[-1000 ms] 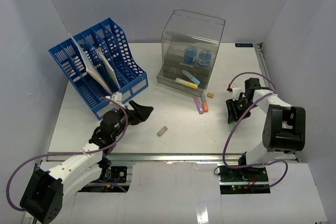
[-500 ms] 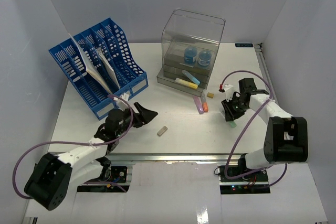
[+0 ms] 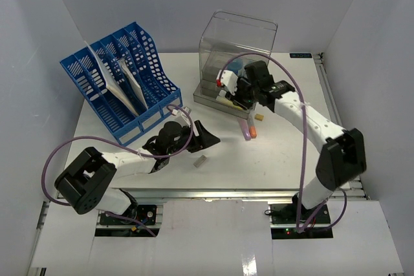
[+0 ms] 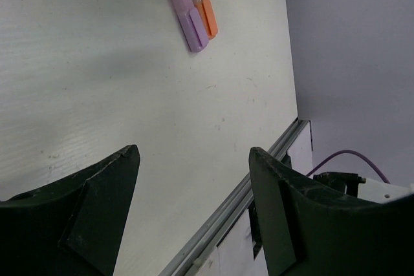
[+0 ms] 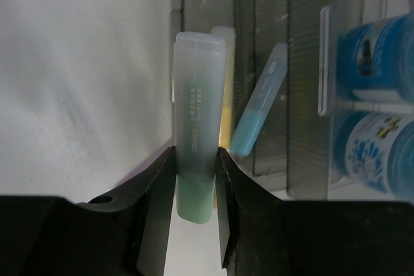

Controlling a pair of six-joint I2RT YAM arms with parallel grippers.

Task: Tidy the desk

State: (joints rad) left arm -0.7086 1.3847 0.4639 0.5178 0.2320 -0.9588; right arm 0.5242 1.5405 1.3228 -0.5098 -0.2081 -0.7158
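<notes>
The desk [image 3: 284,153] is a white tabletop with a metal rail [image 4: 259,172] along its front. My right gripper [image 3: 234,92] is shut on a pale green highlighter [image 5: 197,108], held lengthwise between the jaws [image 5: 195,159] just in front of the clear drawer box [image 3: 239,50]. In its open bottom drawer lie a yellow highlighter [image 5: 226,95] and a blue highlighter [image 5: 259,105]. My left gripper [image 3: 208,139] hangs open and empty [image 4: 194,153] low over the desk, just above a small grey eraser [image 3: 200,161].
A purple highlighter [image 3: 246,128] and an orange one [image 3: 253,131] lie side by side before the drawer box, with a small tan block [image 3: 259,117] beside them. A blue file rack [image 3: 123,82] holding papers stands at the back left. Blue tubs [image 5: 378,50] sit inside the box.
My right gripper shut on the green highlighter at the desk's right side and carried it left to the drawer box. My left arm reached right toward the eraser, its jaws narrowing slightly.
</notes>
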